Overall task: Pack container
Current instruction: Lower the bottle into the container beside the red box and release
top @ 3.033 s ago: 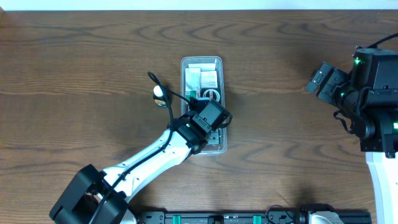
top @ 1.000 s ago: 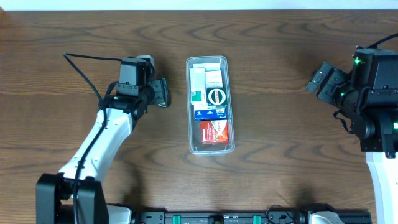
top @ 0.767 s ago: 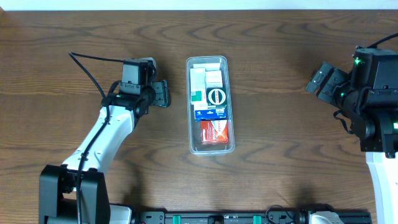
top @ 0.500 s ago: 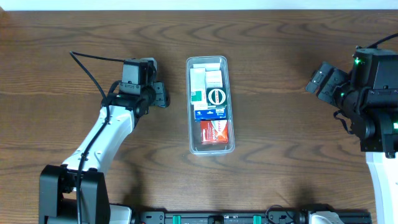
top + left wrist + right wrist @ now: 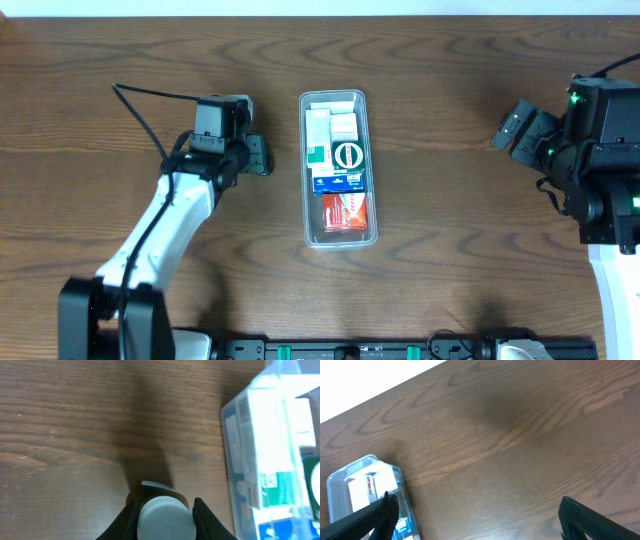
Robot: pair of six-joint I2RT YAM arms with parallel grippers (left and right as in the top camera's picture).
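The container (image 5: 304, 170) is a long clear plastic bin at the table's middle, holding several small boxes, with a red one (image 5: 344, 211) nearest the front. My left gripper (image 5: 256, 156) sits just left of it and is shut on a small bottle. In the left wrist view the bottle's white ribbed cap (image 5: 165, 519) fills the gap between the black fingers (image 5: 129, 519), and the container's wall (image 5: 240, 455) is at the right. My right gripper (image 5: 520, 128) hangs open at the far right, well away from the container, with nothing between its fingers (image 5: 375, 515).
The dark wooden table (image 5: 450, 220) runs all round the container. A black cable (image 5: 150, 95) loops off the left arm. The right arm's base (image 5: 600, 140) stands at the front edge, right of the middle. A black rail (image 5: 400, 350) lines the front edge.
The left arm left the container, swung to the left, and its jaws have closed on the small bottle. The right arm has not moved.
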